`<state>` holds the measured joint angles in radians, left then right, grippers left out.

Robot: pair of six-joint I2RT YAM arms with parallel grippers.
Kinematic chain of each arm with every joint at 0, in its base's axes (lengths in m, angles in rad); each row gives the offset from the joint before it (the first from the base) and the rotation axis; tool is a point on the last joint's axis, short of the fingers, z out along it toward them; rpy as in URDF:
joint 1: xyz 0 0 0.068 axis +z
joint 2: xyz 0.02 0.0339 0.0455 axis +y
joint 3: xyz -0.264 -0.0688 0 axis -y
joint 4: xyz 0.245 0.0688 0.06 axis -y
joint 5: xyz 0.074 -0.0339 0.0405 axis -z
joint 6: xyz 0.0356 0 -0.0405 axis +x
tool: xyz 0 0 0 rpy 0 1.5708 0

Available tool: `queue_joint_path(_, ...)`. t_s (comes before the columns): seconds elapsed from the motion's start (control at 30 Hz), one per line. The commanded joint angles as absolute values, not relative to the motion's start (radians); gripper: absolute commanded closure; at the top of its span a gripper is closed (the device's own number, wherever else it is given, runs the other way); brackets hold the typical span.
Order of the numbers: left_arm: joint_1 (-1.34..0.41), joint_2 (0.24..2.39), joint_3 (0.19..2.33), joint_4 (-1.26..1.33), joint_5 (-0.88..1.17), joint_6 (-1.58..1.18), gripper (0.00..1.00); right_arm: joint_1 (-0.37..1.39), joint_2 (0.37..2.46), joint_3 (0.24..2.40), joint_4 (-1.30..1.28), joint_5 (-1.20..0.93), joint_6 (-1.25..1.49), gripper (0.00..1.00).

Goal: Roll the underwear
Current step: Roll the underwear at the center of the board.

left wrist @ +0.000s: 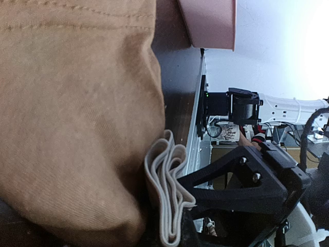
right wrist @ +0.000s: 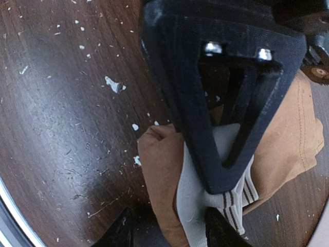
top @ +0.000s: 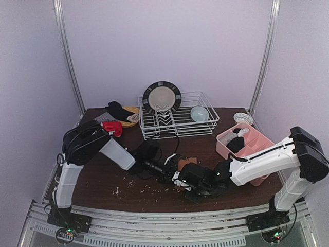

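Brown underwear (top: 187, 161) with a pale waistband lies at the middle of the dark table, between both grippers. It fills the left wrist view (left wrist: 77, 128), with its folded waistband (left wrist: 165, 190) at the lower middle. My left gripper (top: 172, 172) is shut on that waistband; in the right wrist view its black fingers (right wrist: 218, 175) pinch the pale band (right wrist: 198, 195). My right gripper (top: 184, 181) (right wrist: 169, 231) stands open astride the bunched brown cloth (right wrist: 164, 170), one finger against the band. Red underwear (top: 113, 127) and black underwear (top: 119, 110) lie at the back left.
A white wire dish rack (top: 205, 126) at the back holds a dark-rimmed plate (top: 162, 98) and a pale bowl (top: 199, 113). A pink compartment tray (top: 257, 141) with a black cloth (top: 236, 144) stands at the right, a small bowl (top: 242, 118) behind it. Pale crumbs (right wrist: 114, 85) dot the table.
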<state>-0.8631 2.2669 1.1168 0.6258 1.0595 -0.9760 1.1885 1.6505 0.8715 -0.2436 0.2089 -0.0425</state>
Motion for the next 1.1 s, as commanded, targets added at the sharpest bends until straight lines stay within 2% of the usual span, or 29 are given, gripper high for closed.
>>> queue_joint_path(0.0, -0.848, 2.32, 1.076, 0.55, 1.052, -0.951, 1.0, 1.172, 1.699, 0.876, -0.291, 0.195, -0.048, 0.57)
queue_joint_path(0.07, -0.848, 2.319, 1.077, 0.539, 1.051, -0.945, 1.0, 1.164, 1.715, 0.873, -0.284, 0.193, -0.041, 0.65)
queue_joint_path(0.23, -0.848, 2.309, 1.062, 0.534, 1.045, -0.935, 1.0, 1.161, 1.719, 0.865, -0.282, 0.169, -0.027, 0.94)
queue_joint_path(0.27, -0.848, 2.3, 1.055, 0.527, 1.041, -0.926, 0.97, 1.162, 1.716, 0.863, -0.29, 0.163, -0.024, 1.0)
queue_joint_path(0.4, -0.848, 2.242, 1.018, 0.459, 1.009, -0.857, 0.68, 1.164, 1.668, 0.839, -0.316, 0.089, 0.016, 1.0)
queue_joint_path(0.57, -0.85, 2.148, 0.962, 0.384, 0.961, -0.776, 0.07, 1.17, 1.596, 0.784, -0.327, -0.044, 0.111, 1.0)
queue_joint_path(0.6, -0.85, 2.126, 0.949, 0.367, 0.946, -0.76, 0.03, 1.173, 1.581, 0.772, -0.327, -0.067, 0.13, 1.0)
queue_joint_path(0.9, -0.869, 1.909, 0.785, 0.331, 0.803, -0.647, 0.02, 1.17, 1.51, 0.722, -0.347, -0.304, 0.258, 1.0)
queue_joint_path(1.07, -0.941, 1.736, 0.65, 0.374, 0.626, -0.498, 0.02, 1.145, 1.511, 0.714, -0.326, -0.48, 0.293, 1.0)
